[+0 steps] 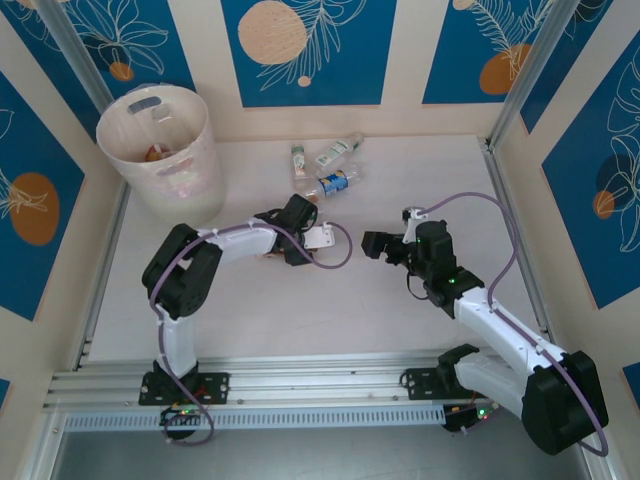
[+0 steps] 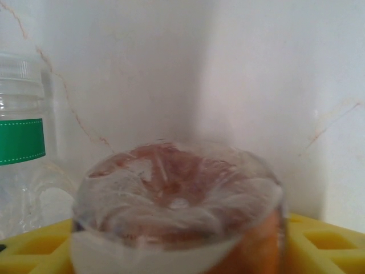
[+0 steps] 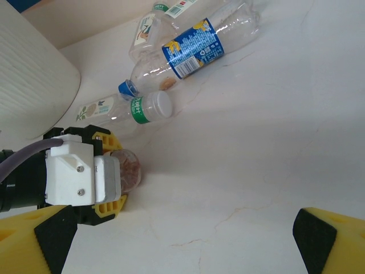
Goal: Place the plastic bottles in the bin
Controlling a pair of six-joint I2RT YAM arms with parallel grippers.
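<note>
Left gripper [image 3: 121,172] is down low mid-table [image 1: 300,320], arm bent. A brownish bottle [image 2: 177,194] sits right between its jaws, but I can't tell if they're squeezing it. Right gripper [image 3: 185,237] hangs wide open nearby. The bin [image 1: 190,175] in the far left corner holds bottles [image 1: 160,153], and three more lie by the far edge.

bin [image 1: 186,186] far left, bottles [image 1: 334,183] to its right

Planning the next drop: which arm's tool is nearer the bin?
Left. Its tool, around a bottle, lies right of the bin; the right tool, open, sits farther right, beyond the left one.
</note>
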